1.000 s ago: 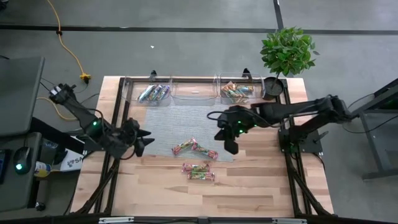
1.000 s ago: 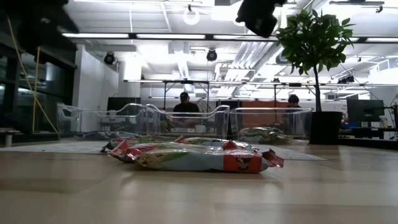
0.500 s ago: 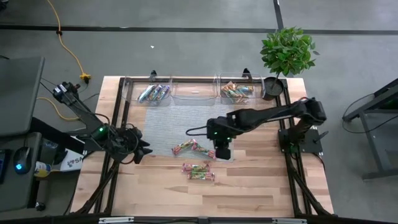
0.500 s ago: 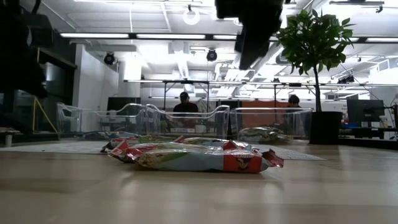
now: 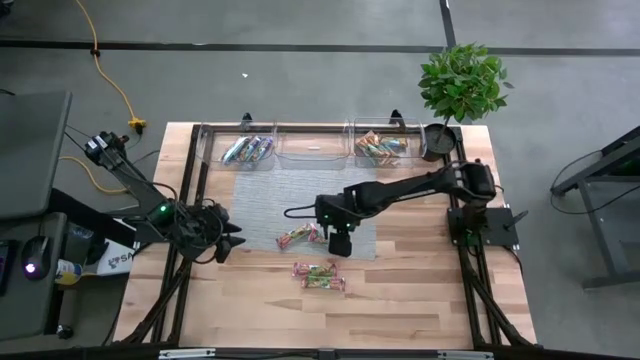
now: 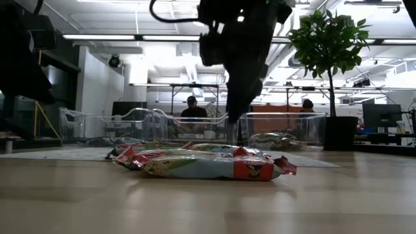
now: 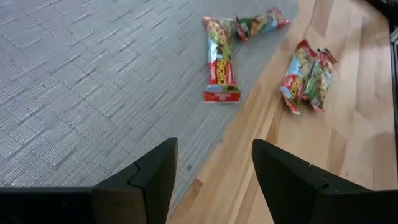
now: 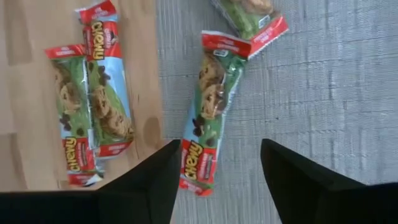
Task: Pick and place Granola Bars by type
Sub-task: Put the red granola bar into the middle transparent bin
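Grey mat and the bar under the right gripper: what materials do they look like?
Mat: probably woven vinyl or fabric, matte; a fine ribbed weave shows.
Bar: seemingly thin plastic-film wrapper, slightly glossy, with printed graphics and crimped red ends.
Right gripper: open above it.

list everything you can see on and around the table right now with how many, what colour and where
Loose bars: four, green and red wrappers; two on the mat's front edge, two on bare wood in front of it.
Left bin: one, clear, back edge, holds blue-silver bars.
Middle bin: one, clear, back edge; looks empty.
Right bin: one, clear, back edge, holds green-orange bars.
Mat: one, grey, mid-table.
Table: one, light wood.
Plant: one, green in a dark pot, back right corner.
People: two, far behind the table.
Left gripper: dark, open, at the table's left side.
Right gripper: dark, open, above the bars on the mat.
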